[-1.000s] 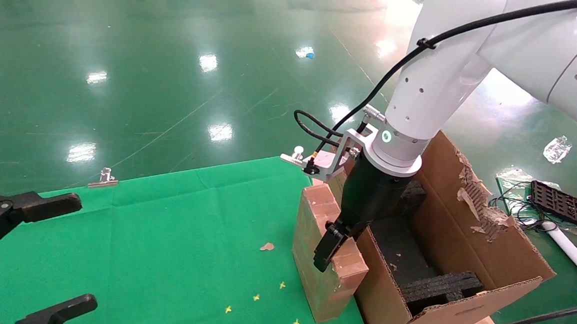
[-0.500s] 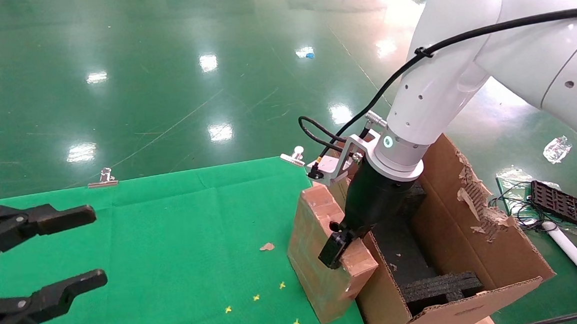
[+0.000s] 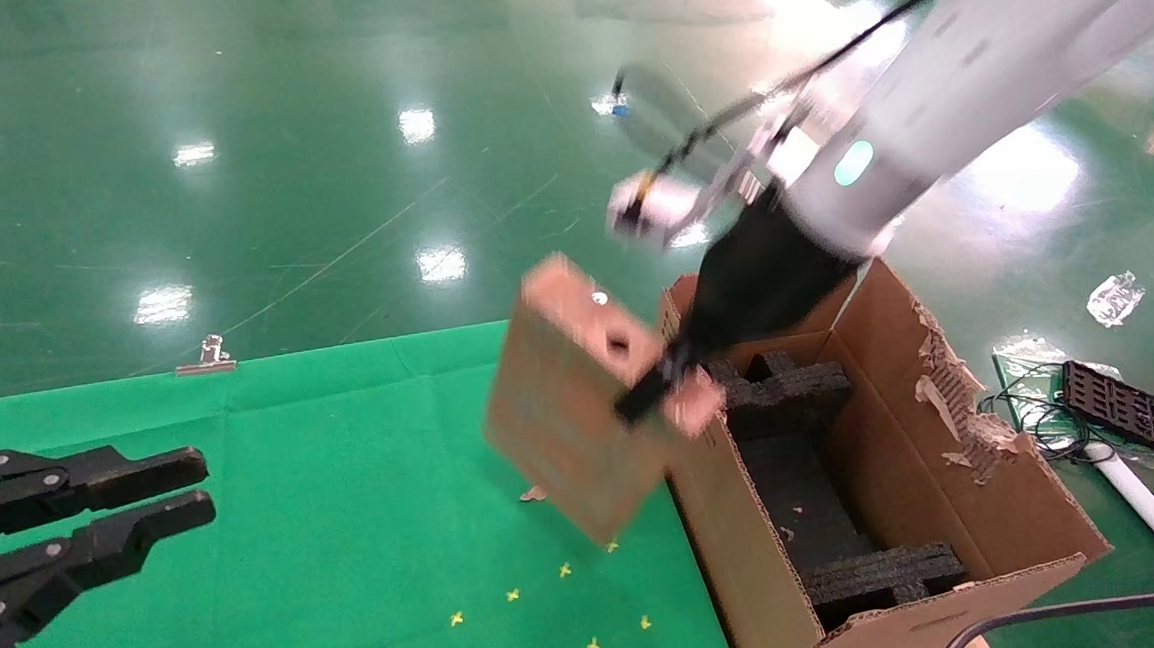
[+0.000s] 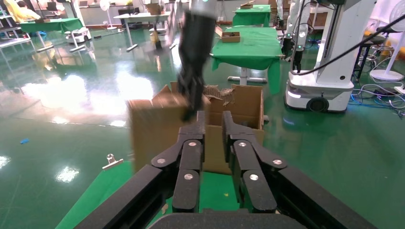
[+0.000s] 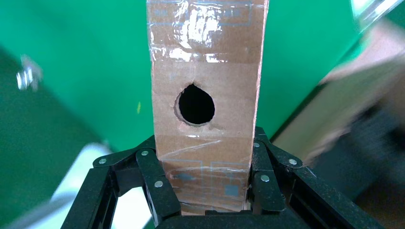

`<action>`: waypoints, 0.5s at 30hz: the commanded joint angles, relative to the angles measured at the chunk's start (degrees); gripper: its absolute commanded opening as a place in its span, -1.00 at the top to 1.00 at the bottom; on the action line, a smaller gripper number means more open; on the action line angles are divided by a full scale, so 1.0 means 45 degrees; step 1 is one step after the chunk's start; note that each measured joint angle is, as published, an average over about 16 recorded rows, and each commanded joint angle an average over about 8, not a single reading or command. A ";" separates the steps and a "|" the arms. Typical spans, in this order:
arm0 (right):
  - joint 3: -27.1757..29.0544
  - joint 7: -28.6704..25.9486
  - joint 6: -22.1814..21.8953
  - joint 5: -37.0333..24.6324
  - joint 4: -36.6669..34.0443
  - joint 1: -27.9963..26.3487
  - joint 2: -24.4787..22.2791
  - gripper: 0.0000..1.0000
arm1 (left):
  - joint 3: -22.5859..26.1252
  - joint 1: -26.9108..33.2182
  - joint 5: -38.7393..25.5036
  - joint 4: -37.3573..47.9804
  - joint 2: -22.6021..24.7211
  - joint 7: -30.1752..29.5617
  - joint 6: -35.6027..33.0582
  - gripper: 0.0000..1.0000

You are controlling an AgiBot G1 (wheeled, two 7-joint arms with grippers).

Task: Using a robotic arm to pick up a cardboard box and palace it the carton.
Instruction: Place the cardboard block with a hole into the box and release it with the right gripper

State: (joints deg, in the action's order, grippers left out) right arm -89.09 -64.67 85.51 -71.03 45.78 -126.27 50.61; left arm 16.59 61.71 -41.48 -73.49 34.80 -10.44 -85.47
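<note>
Right hand (image 3: 663, 391) on the white robotic arm (image 3: 933, 82) is clamped on the cardboard box (image 3: 582, 404), one finger on each broad face, as the right wrist view shows (image 5: 205, 119). Fingers (image 5: 155, 183) sit just under the round hole in the narrow face. Tape on that face is glossy and wrinkled.

The cardboard box is up in the air, clear of the green bench (image 3: 326, 480), tilted with its lower corner pointing down toward the cloth. It hangs just beside the near-left wall of the carton (image 3: 959, 501), partly over that wall's top edge, not inside. Blurred in the head view.

The carton stands at the right end of the bench, flaps upright, right flap torn and ragged. Black foam blocks (image 3: 792, 401) line the inside.

Left hand (image 3: 201, 487) is held high at the left edge of the bench, well apart from the box. Its fingers are nearly together with a narrow gap, holding nothing; the left wrist view shows the same (image 4: 212, 138).

On the cloth: small yellow marks (image 3: 513, 595) near the front, a scrap of cardboard (image 3: 533, 493) below the lifted box. Metal clip (image 3: 206, 357) on the far edge of the bench. Black tray (image 3: 1130, 412) and wires on the floor right of the carton.
</note>
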 commanded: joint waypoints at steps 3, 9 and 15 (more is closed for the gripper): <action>0.0587 0.0912 -0.0127 0.0273 -0.0295 -0.0983 -0.0846 1.00 | 0.0003 0.0001 0.0002 0.0000 -0.0001 0.0002 0.0001 1.00; 0.0697 0.1368 -0.0058 -0.0376 -0.1084 -0.2189 -0.1961 1.00 | 0.0008 0.0002 0.0005 0.0000 -0.0003 0.0004 0.0003 1.00; 0.0255 0.1284 0.0361 -0.1502 -0.1782 -0.2821 -0.2987 1.00 | 0.0013 0.0003 0.0009 0.0000 -0.0005 0.0006 0.0005 1.00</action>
State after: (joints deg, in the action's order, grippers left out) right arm -88.09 -59.07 87.17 -77.35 38.03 -138.08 37.50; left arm 16.64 61.72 -41.44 -73.49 34.78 -10.41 -85.45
